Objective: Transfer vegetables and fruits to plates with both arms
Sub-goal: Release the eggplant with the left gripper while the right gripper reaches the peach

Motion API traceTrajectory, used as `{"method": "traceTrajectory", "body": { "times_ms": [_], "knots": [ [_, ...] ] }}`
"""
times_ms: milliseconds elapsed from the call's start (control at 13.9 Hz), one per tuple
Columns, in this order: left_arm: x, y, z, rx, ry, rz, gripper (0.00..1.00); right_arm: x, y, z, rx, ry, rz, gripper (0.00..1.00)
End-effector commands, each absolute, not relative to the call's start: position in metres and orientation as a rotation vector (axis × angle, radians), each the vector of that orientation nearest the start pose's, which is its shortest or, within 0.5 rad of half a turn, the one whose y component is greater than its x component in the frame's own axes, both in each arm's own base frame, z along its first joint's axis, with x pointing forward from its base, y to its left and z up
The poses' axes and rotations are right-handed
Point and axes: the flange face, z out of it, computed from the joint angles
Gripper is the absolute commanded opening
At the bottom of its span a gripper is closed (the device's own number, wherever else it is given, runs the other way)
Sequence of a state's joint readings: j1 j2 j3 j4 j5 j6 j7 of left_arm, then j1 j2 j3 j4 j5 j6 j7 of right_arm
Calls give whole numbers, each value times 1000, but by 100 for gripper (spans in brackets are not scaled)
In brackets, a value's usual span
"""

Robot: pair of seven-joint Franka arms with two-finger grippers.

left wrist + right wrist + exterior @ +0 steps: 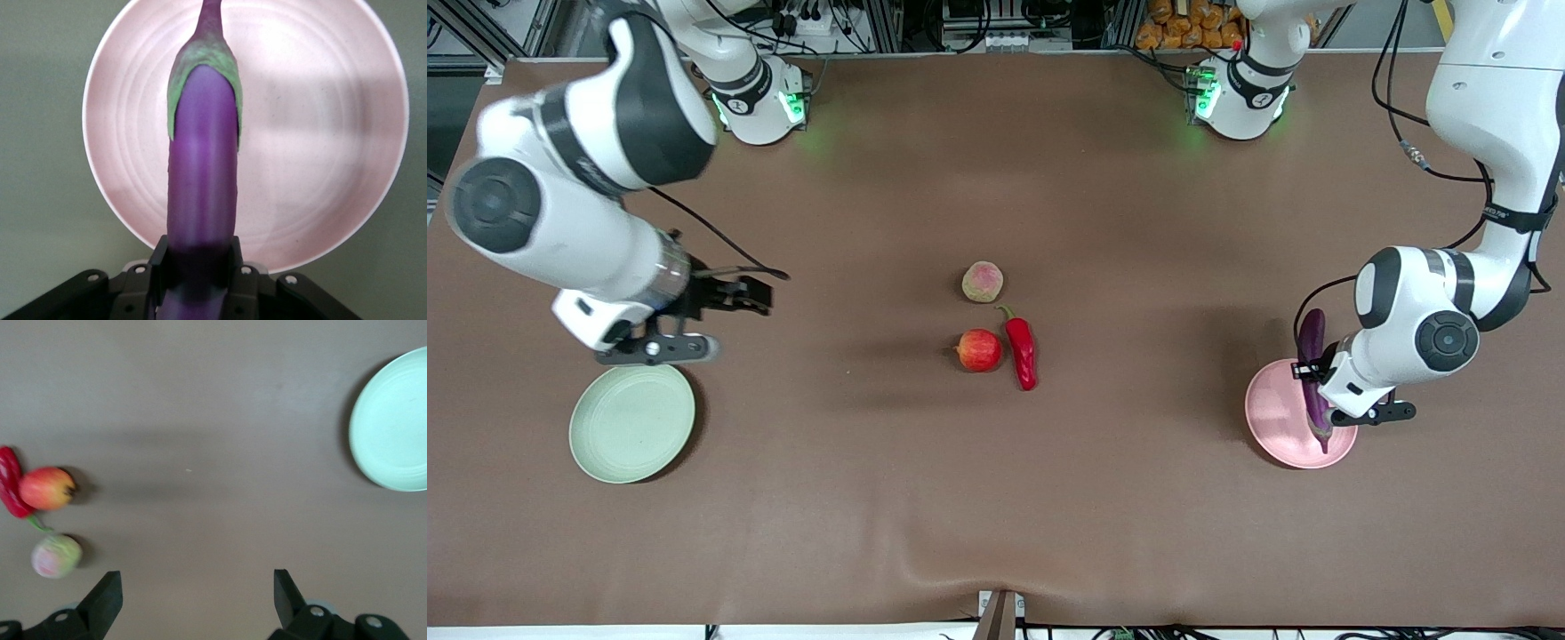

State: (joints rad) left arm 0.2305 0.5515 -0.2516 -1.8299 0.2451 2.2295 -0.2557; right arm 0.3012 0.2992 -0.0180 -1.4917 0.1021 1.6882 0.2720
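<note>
The left pincer (1319,391) is hanging over the pink plate (1276,425), clenched on the purple eggplant (1312,373). In the left wrist view the two fingers (160,263) are pressing the eggplant's (202,193) lower body from both sides, and its green-capped stem end is pointing away from them, past the middle of the pink plate (320,133) toward its far rim. The plate is sitting on the brown tabletop (1138,222) at the left arm's end. In the front view the eggplant is standing nearly upright, its stem tip at about six o'clock from the pincer, over the plate's inner surface; whether the tip is touching the plate cannot be told.

The right pincer (734,296) is hovering over bare tabletop at the right arm's end, released and holding nothing; in the right wrist view its two fingers (103,600) are standing wide apart. The green plate (632,423) is lying at roughly seven o'clock from that pincer, with nothing on it.

Near the tabletop's middle, three items are sitting close together. The red apple (979,349) is lying just beside the red chili pepper (1022,350), which is at the apple's three o'clock with its green stem pointing toward twelve. The pale green, pink-blushed fruit (983,282) is resting at the apple's twelve o'clock, farther from the front camera, close to the chili's stem tip. All three are showing in the right wrist view as well: apple (46,488), chili (9,483) and blushed fruit (56,556).
</note>
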Motion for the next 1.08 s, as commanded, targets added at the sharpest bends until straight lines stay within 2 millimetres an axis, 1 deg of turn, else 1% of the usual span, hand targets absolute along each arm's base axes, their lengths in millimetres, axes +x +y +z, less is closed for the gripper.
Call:
{"method": "traceTrajectory", "body": {
  "times_ms": [0,72,215,287,358,430,502,573,645,717,860,1004],
  "knots": [
    [640,2,231,-3074,-139,135,54,616,229,474,-3004,202,198,100],
    [642,4,233,-3075,-144,128,100,615,253,462,-2961,260,203,100],
    [643,3,239,-3074,-142,114,100,610,308,433,-2906,374,189,100],
    [643,0,247,-3072,-136,102,100,610,328,411,-2898,442,181,100],
    [644,0,265,-3067,-142,69,100,609,348,388,-2896,472,171,100],
    [645,-6,281,-3065,-146,47,100,602,369,366,-2907,445,177,100],
    [644,-22,296,-3074,-122,33,100,591,384,344,-2936,410,219,100],
    [642,-41,309,-3096,-144,20,100,583,385,329,-2957,391,264,100],
    [639,-67,316,-3130,-224,33,100,570,385,306,-2978,379,334,100],
    [637,-98,321,-3158,-322,39,100,556,393,294,-2976,346,388,100],
    [626,-162,321,-3158,-489,60,100,532,403,272,-2969,335,487,100],
    [619,-215,312,-3154,-569,88,100,512,422,257,-2940,349,547,100]
  ]
}}
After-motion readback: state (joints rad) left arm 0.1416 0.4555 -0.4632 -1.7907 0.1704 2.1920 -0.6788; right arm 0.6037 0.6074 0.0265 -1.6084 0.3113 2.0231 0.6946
